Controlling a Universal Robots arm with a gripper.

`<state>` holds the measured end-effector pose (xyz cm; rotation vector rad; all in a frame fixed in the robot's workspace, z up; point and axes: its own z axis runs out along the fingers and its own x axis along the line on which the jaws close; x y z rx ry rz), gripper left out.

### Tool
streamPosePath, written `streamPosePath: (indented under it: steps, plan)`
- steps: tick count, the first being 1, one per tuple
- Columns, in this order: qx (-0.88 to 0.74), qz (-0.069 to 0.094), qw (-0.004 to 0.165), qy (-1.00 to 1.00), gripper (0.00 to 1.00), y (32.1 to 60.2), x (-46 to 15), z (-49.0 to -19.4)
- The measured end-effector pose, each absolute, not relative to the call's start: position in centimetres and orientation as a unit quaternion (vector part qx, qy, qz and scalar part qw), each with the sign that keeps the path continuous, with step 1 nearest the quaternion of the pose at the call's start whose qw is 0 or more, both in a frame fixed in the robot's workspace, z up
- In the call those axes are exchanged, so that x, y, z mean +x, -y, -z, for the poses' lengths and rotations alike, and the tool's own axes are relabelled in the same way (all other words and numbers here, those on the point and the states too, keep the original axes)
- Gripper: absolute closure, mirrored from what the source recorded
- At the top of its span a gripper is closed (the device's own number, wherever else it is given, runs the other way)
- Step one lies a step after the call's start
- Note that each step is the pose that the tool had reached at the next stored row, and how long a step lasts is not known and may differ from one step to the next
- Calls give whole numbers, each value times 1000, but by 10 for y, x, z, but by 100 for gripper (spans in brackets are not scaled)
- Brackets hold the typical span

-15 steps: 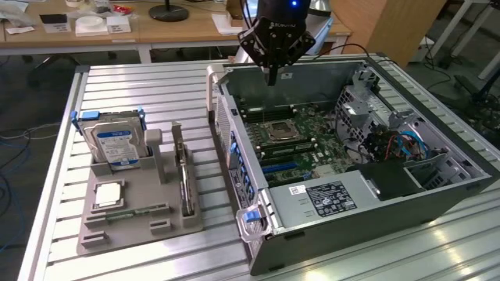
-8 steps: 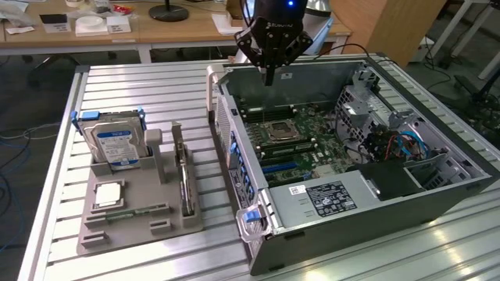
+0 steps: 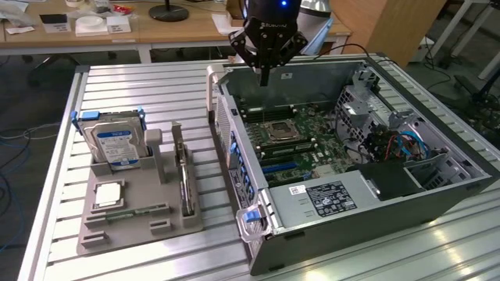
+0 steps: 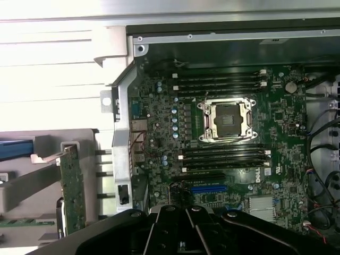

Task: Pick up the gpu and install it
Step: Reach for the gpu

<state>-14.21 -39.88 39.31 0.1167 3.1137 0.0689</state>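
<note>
Hovering clenched and empty over the motherboard in the open computer case (image 3: 437, 199), the end effector (image 3: 264, 79) had the gpu (image 3: 184, 175) well off toward the exterior view's left, standing on edge in a grey holder (image 3: 102, 234) on the counter (image 3: 125, 82), long axis running alongside the case.

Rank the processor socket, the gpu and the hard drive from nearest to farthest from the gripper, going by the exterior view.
1. processor socket, inside the open case, under the gripper.
2. gpu, on edge in the tray, beside the case.
3. hard drive, on the tray's side toward the exterior view's left.
</note>
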Motion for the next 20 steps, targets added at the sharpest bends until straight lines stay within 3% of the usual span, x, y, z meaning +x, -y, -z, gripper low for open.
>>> streamPosePath:
  steps: [20]
  plan:
    - [37, -22, 12, -999, 89, 399, -161, -393]
